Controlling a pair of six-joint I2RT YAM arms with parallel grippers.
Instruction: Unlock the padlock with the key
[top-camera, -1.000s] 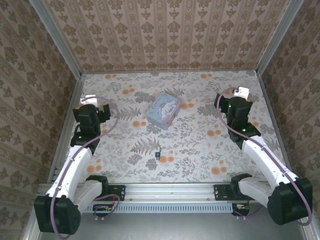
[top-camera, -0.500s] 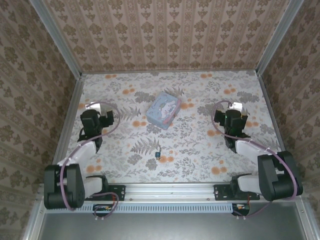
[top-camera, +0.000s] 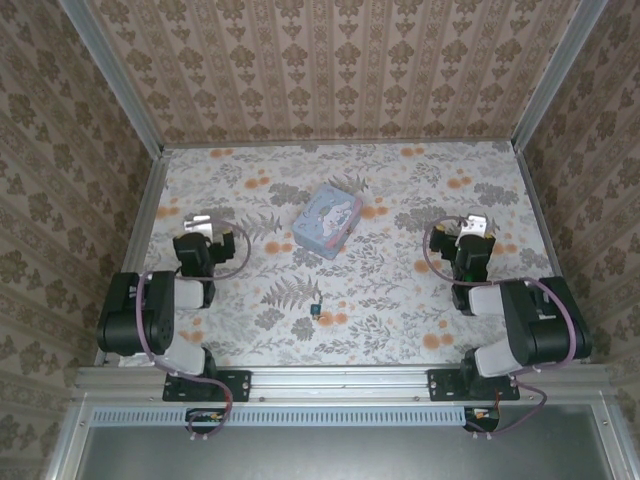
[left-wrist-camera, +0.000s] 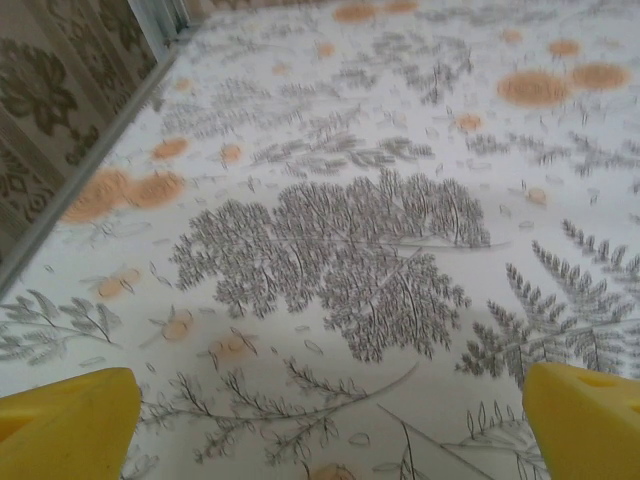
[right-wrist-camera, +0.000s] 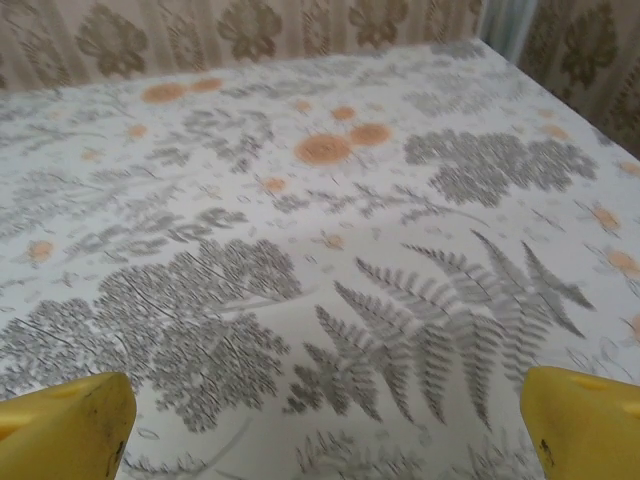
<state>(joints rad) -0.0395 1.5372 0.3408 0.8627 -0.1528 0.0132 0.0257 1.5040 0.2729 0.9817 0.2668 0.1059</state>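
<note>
Since the earlier frames, both arms have been folded back toward their bases. The left fingers (left-wrist-camera: 60, 420) and right fingers (right-wrist-camera: 60, 425) are held wide apart, with nothing between them. The padlock (top-camera: 316, 310) is left unmoved on the desk (top-camera: 400, 180), well apart from both.

obstacle: tin (top-camera: 328, 222) mid-table | free: floor (top-camera: 400, 300) open around padlock (top-camera: 315, 309) | limits: walls (top-camera: 340, 70) on 3 sides

Floral-print table (top-camera: 400, 290) has a pale-blue tin (top-camera: 328, 221) lying mid-table toward the back, and a tiny dark padlock (top-camera: 316, 309) well apart from it, nearer the front edge.
</note>
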